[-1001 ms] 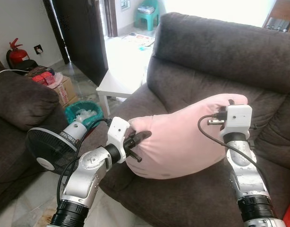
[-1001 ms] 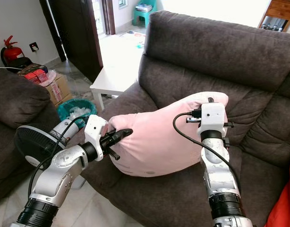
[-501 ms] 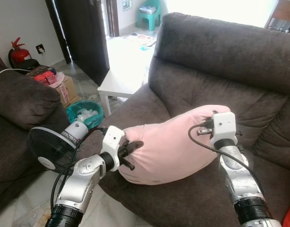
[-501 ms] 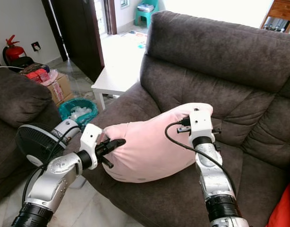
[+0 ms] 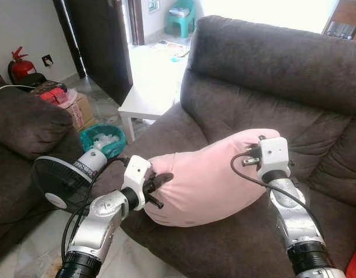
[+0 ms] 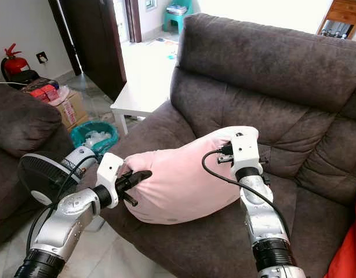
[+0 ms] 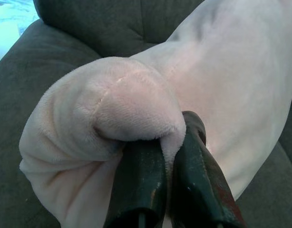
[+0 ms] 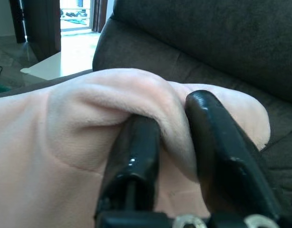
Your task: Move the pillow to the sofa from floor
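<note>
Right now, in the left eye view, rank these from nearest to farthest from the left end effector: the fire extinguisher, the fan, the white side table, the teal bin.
1. Fan: just to the robot's left of the left end effector, which is shut on the pink pillow.
2. Teal bin: on the floor beyond the fan.
3. White side table: further back, beside the sofa arm.
4. Fire extinguisher: against the far left wall.
</note>
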`<state>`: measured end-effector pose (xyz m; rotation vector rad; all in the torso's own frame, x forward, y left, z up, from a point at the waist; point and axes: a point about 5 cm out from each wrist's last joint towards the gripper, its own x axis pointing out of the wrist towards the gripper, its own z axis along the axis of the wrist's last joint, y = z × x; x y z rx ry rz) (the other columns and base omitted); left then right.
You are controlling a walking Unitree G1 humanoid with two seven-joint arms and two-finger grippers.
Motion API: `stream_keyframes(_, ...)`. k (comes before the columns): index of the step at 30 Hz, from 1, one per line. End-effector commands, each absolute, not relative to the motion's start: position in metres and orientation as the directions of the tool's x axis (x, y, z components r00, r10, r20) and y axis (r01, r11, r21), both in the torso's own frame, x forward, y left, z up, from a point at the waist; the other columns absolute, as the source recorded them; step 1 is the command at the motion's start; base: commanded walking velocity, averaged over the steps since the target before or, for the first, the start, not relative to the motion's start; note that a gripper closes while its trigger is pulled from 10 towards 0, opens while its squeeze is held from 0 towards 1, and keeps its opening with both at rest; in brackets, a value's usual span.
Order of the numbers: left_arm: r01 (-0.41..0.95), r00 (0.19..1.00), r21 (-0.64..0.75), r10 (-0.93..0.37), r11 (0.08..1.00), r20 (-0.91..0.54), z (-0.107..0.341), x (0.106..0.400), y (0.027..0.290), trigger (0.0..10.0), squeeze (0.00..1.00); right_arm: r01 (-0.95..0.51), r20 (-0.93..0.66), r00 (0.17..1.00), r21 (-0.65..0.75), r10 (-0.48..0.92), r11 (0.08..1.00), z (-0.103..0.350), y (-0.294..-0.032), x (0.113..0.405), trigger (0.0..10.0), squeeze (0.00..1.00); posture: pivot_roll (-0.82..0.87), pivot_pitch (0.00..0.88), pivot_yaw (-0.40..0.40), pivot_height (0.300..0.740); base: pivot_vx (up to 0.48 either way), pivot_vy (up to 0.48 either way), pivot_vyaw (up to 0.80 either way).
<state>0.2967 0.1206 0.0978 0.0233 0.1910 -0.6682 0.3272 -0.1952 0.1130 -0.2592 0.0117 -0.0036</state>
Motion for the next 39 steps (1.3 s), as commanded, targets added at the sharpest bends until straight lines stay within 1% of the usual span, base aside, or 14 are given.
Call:
stream_keyframes(1,0.617,0.768,-0.032,-0.610,0.787,-0.194,0.097,0.297,0.122,10.0,0.00,-0.002,0.054,0.998,-0.250,0.016,0.968,0.128,-0.192,0.331,10.0,1.00,0.08,0.031,-0.039,0.740,0.000,0.000,0.00)
stream_keyframes(8,0.614,0.771,-0.024,-0.606,0.789,-0.196,0.095,0.296,0.122,10.0,0.00,-0.004,0.054,0.998,-0.251,0.019,0.968,0.129,-0.192,0.331,10.0,1.00,0.08,0.027,-0.040,0.740,0.000,0.000,0.00)
stream_keyframes(10,0.622,0.766,0.001,-0.608,0.783,-0.208,0.094,0.296,0.122,10.0,0.00,-0.008,0.062,0.998,-0.247,0.024,0.969,0.130,-0.192,0.332,10.0,1.00,0.08,0.026,-0.039,0.740,0.000,0.000,0.00)
stream_keyframes(29,0.613,0.774,0.020,-0.595,0.790,-0.215,0.092,0.296,0.123,10.0,0.00,0.002,0.064,0.998,-0.256,0.015,0.967,0.130,-0.196,0.331,10.0,1.00,0.08,0.015,-0.033,0.740,0.000,0.000,0.00)
stream_keyframes(33,0.584,0.796,0.042,-0.562,0.811,-0.228,0.089,0.299,0.127,10.0,0.00,0.024,0.047,0.999,-0.277,-0.012,0.961,0.127,-0.201,0.330,10.0,1.00,0.08,0.016,-0.033,0.740,0.000,0.000,0.00)
stream_keyframes(34,0.571,0.805,0.050,-0.548,0.819,-0.228,0.089,0.300,0.129,10.0,0.00,0.034,0.038,0.999,-0.282,-0.025,0.959,0.125,-0.203,0.330,10.0,0.00,0.08,0.019,-0.034,0.740,0.000,0.000,0.00)
stream_keyframes(35,0.566,0.809,0.054,-0.542,0.822,-0.228,0.089,0.300,0.130,10.0,0.00,0.039,0.035,0.999,-0.281,-0.030,0.959,0.124,-0.204,0.330,10.0,0.00,0.08,0.019,-0.034,0.740,0.000,0.000,0.00)
stream_keyframes(37,0.505,0.850,0.083,-0.477,0.859,-0.225,0.089,0.305,0.136,10.0,0.00,0.065,-0.003,0.998,-0.293,-0.069,0.954,0.115,-0.211,0.327,10.0,0.00,0.08,0.021,-0.034,0.740,0.000,0.000,0.00)
stream_keyframes(39,0.472,0.869,0.096,-0.443,0.877,-0.222,0.089,0.307,0.139,10.0,0.00,0.081,-0.028,0.995,-0.291,-0.093,0.953,0.109,-0.215,0.325,10.0,0.00,0.08,0.021,-0.034,0.740,0.000,0.000,0.00)
